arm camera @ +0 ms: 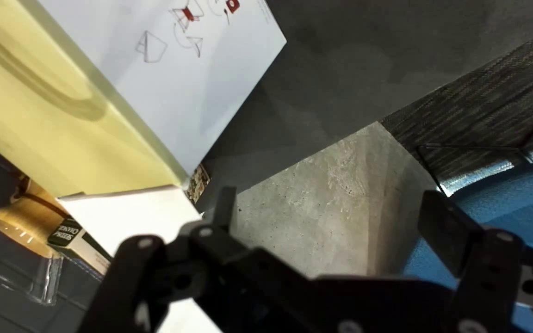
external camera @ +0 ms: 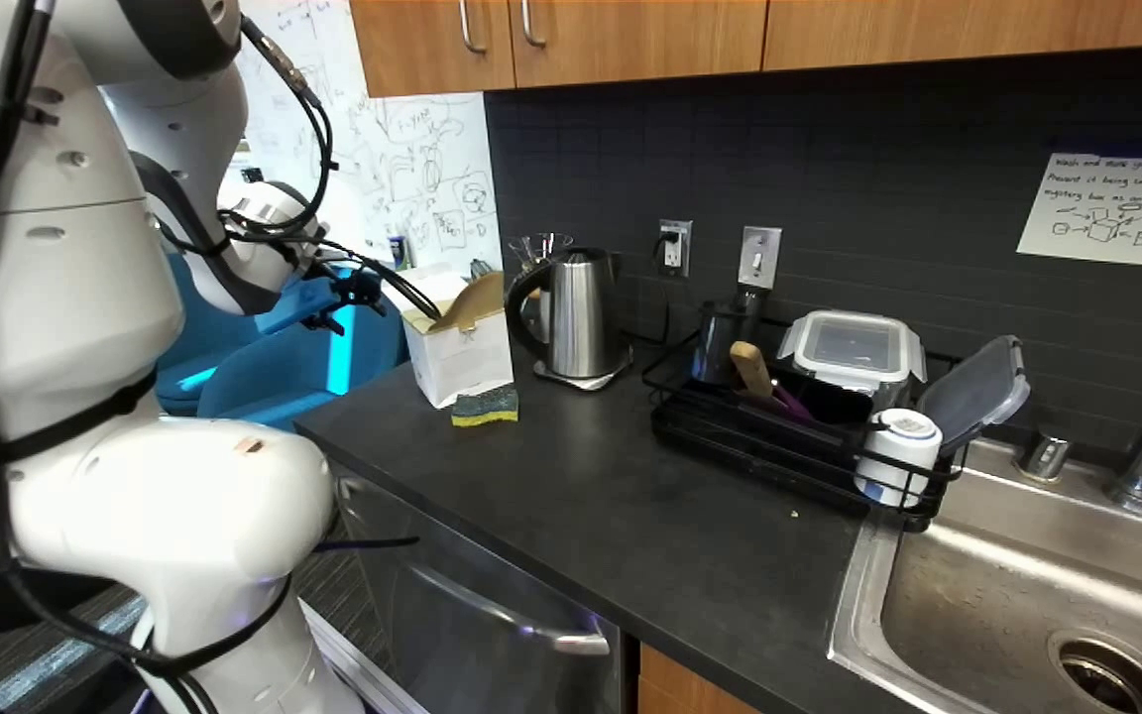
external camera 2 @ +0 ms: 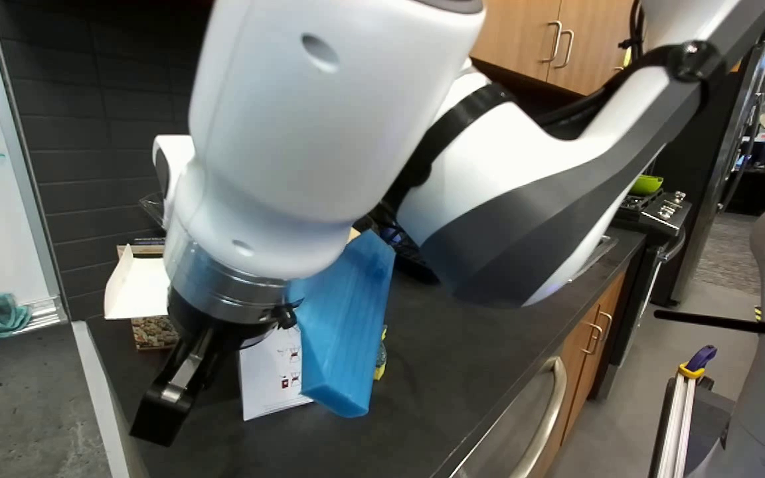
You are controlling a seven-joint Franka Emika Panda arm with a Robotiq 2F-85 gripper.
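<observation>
White cardboard box (external camera: 462, 362) stands on the dark table (external camera: 630, 535), near its end. In an exterior view, taking the box as the clock's centre, a steel kettle (external camera: 583, 317) stands near it between 2 and 3 o'clock, a sponge (external camera: 485, 405) lies just beside it at about 5, a black dish rack (external camera: 730, 441) is between 3 and 4, and a metal sink (external camera: 858, 615) is well apart at 4; wooden cabinets (external camera: 640, 45) hang at 1, a scribbled whiteboard (external camera: 422, 178) shows between 11 and 12, and blue chairs (external camera: 279, 372) stand at 9. The white arm (external camera: 56, 327) bends up and over, with its claw (arm camera: 329, 210) between 9 and 10 o'clock from the box. In an exterior view the wrist (external camera 2: 226, 282) tilts the claw down towards 7 o'clock, a blue block (external camera 2: 346, 325) beside it. The claw's jaws stand wide apart, grey floor (arm camera: 312, 222) visible between the fingers (arm camera: 451, 233); whether it touches the box, I cannot tell. In the wrist view the box is towards 10 o'clock. Its top is open, a white flap (arm camera: 132, 215) sticking out; the inside is pale yellow, and the white wall bears line drawings with small red marks.
</observation>
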